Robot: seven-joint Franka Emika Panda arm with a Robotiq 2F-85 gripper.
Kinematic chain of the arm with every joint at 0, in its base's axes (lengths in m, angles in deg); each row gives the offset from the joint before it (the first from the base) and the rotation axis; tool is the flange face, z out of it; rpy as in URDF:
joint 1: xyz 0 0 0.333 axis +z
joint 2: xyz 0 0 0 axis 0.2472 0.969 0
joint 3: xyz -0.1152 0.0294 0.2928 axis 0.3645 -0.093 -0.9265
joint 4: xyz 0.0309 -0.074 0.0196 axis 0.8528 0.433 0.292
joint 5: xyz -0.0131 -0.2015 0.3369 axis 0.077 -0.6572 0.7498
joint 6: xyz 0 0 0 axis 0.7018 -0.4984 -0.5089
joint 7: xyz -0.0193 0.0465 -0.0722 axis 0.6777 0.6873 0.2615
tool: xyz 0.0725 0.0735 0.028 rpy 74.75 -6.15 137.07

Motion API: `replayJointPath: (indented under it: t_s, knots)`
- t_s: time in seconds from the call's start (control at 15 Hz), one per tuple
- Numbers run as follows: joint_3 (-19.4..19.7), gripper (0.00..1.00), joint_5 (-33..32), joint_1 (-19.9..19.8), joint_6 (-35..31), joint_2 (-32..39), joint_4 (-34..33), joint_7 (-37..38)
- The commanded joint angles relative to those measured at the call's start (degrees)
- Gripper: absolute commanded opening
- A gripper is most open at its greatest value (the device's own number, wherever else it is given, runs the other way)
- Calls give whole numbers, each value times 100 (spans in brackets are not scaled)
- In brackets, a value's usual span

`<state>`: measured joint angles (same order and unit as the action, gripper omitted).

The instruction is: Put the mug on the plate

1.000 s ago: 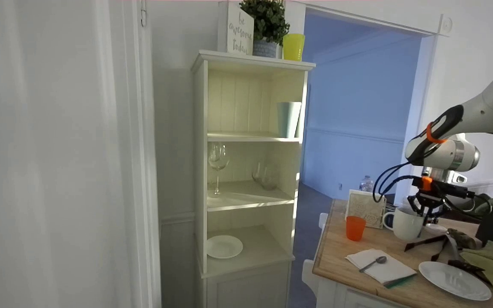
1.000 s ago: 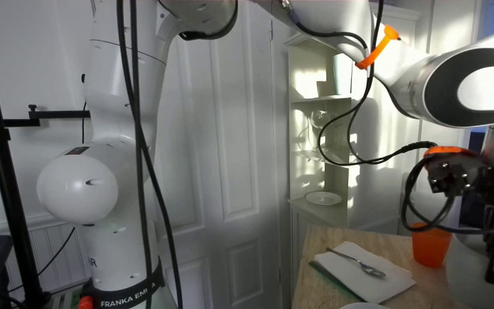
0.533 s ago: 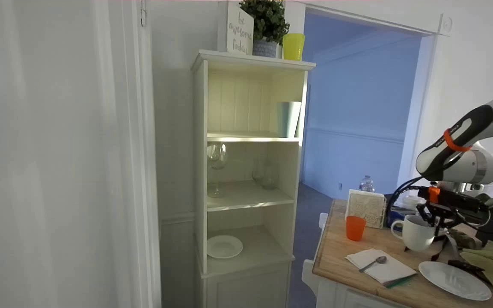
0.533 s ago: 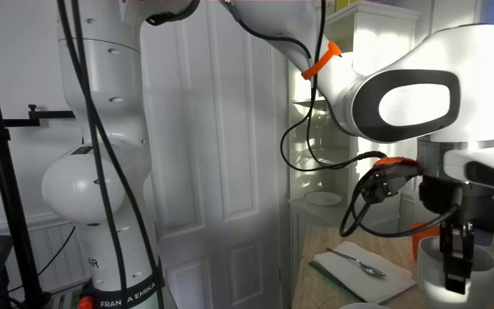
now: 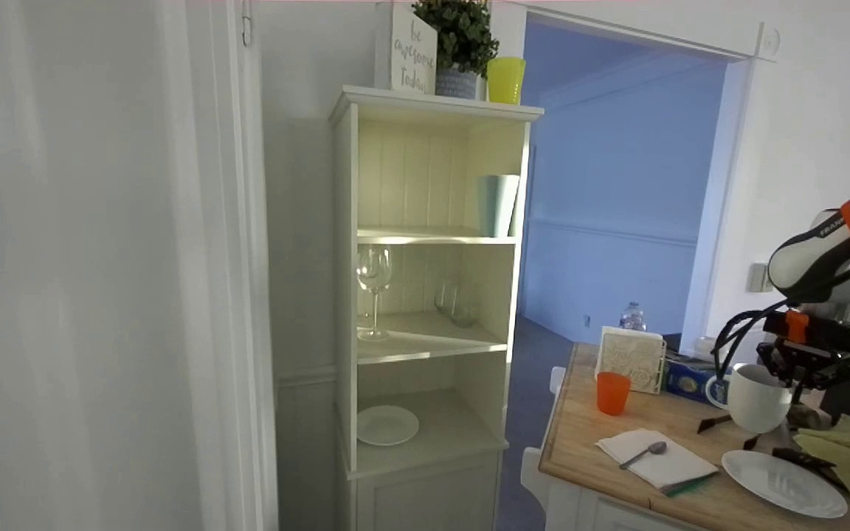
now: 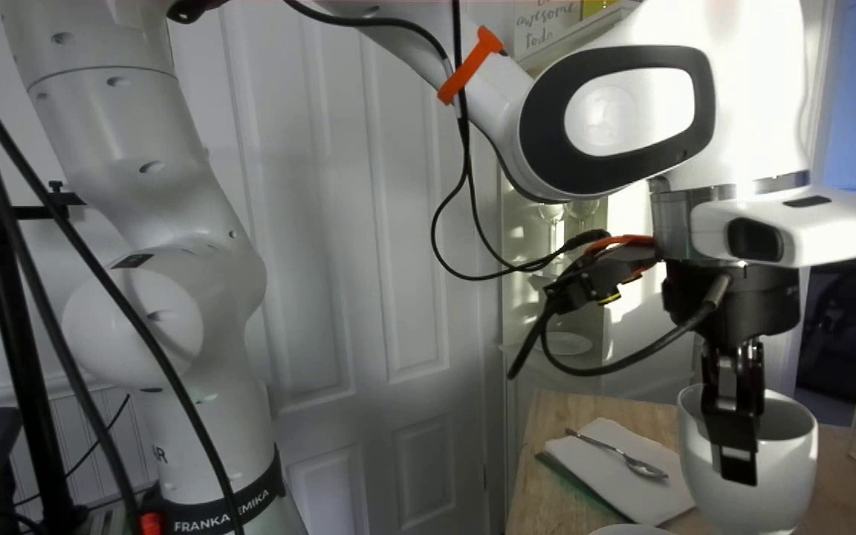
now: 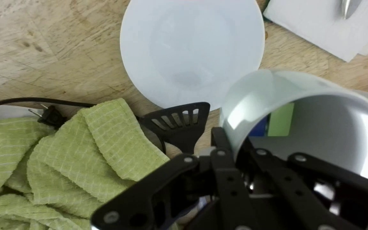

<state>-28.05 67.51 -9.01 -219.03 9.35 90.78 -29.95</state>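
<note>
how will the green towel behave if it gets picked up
The towel would probably hang limp, since it lies in loose folds. Its weave looks textured, so it likely won't slip much. Lifting might shift the plug at its edge.

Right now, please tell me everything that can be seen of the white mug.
The mug is white and glossy, looks ceramic, and has a rounded body with one side handle. It hangs nearly upright, mouth up, seemingly in midair, not on the plate. The gripper pinches its wall roughly across from the handle, one finger outside and the other inside. A green and blue patch shows within; I cannot tell what it is.
</note>
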Motion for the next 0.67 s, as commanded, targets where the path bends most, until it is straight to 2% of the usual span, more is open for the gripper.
replayJointPath:
  t_s: [0.0, 0.47, 0.53, 0.6]
  knots:
    - [-200, 10, 89, -215, 5, -85, 66, -108]
    - [-240, 10, 94, -233, 6, -178, 173, -132]
    - [-240, 5, 94, -233, 6, -178, 173, -132]
    - [-246, 5, 71, -246, -38, -158, 233, -152]
